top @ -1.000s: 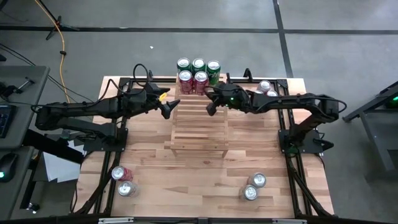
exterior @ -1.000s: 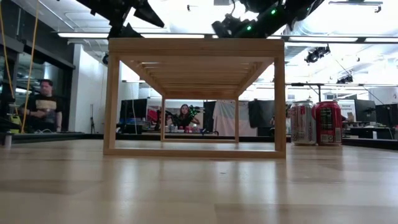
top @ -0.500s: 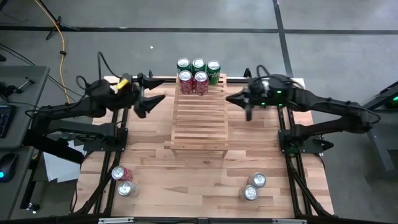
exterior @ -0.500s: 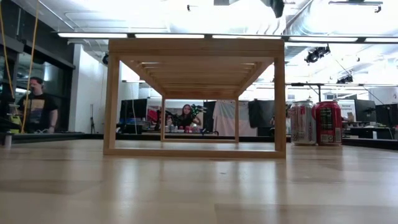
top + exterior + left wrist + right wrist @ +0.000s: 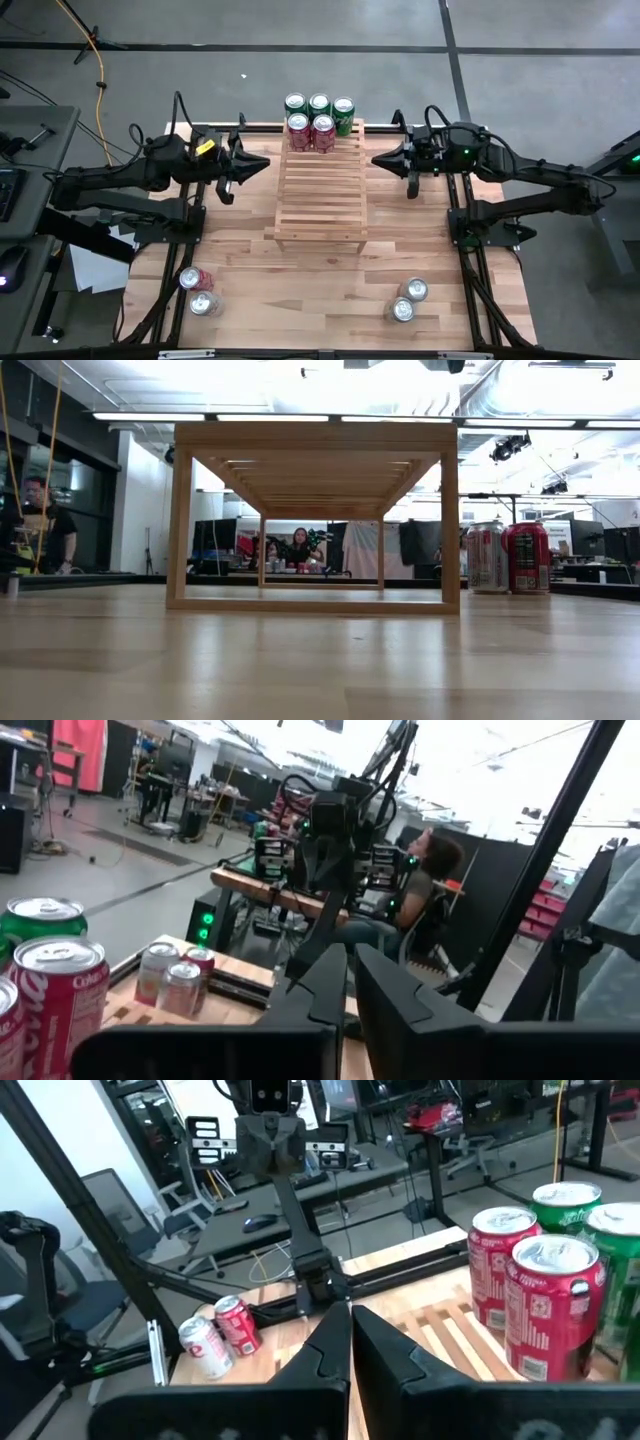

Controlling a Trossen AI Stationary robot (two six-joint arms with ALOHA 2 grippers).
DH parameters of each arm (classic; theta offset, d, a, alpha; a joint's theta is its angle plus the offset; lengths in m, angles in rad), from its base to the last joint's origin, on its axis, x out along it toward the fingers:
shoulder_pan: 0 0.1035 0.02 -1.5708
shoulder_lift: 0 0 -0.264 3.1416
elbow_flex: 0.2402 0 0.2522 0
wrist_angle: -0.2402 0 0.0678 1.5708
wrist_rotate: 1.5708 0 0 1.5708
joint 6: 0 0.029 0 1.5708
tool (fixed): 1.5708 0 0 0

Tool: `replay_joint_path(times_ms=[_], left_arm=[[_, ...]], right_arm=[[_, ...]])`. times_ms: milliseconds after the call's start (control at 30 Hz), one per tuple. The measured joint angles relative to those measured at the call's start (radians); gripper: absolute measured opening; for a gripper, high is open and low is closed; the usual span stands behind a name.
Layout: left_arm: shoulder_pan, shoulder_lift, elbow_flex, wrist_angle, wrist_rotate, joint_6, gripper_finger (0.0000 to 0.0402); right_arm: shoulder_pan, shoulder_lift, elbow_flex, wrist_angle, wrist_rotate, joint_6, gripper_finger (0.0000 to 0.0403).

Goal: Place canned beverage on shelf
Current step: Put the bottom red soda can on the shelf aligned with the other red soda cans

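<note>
Shelf: the shelf is standing at the centre of the bench, its slats running across; in the low view it is rising on four legs.
Cans on shelf: two red cans are standing side by side at the shelf's 12 o'clock end, with three green cans in a row just beyond them.
Other cans: pairs are lying or standing on the bench at 7 o'clock and 5 o'clock, and three cans at 2 o'clock.
Left end effector: the left end effector is hovering at the shelf's 10 o'clock, apart from it, fingers nearly together and holding nothing.
Right end effector: the right end effector is hovering at the shelf's 2 o'clock, apart from it, fingers nearly together, empty.
Room: a person is sitting beyond the bench.
</note>
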Motion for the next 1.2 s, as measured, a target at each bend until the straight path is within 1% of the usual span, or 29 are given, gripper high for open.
replay_joint_path(times_ms=[100,333,467,600,733,833,933,1100,1200], left_arm=[[-0.001,-0.002,0.0,-0.009,0.0,0.001,0.0003],[-0.009,-0.002,0.0,-0.02,-0.003,0.001,0.0001],[-0.018,-0.002,0.0,-0.019,-0.027,0.0,0.0],[-0.019,-0.002,0.001,-0.01,-0.027,-0.047,0.0001],[-0.02,0.013,0.033,-0.022,0.024,-0.111,0.0012],[-0.025,0.034,0.067,-0.035,0.106,-0.14,0.0034],[-0.044,0.06,0.127,-0.062,0.157,-0.143,0.0071],[-0.074,0.104,0.222,-0.184,0.158,-0.054,0.0157],[-0.078,0.124,0.267,-0.208,0.158,-0.032,0.0214]], right_arm=[[0.0,0.0,0.0,0.0,0.0,0.012,0.0],[0.0,0.0,0.0,0.0,0.0,0.012,0.0],[0.0,0.0,0.0,0.0,0.0,0.012,0.0],[0.0,0.0,0.0,0.0,-0.001,0.012,0.0],[0.0,0.0,0.0,0.001,-0.001,0.012,0.0],[0.0,0.0,0.0,0.001,-0.001,0.012,0.0],[-0.001,0.0,0.0,0.0,0.0,0.012,0.0],[-0.001,0.001,0.0,0.0,0.057,0.028,0.0],[-0.002,0.001,0.0,0.0,0.061,0.055,0.0]])
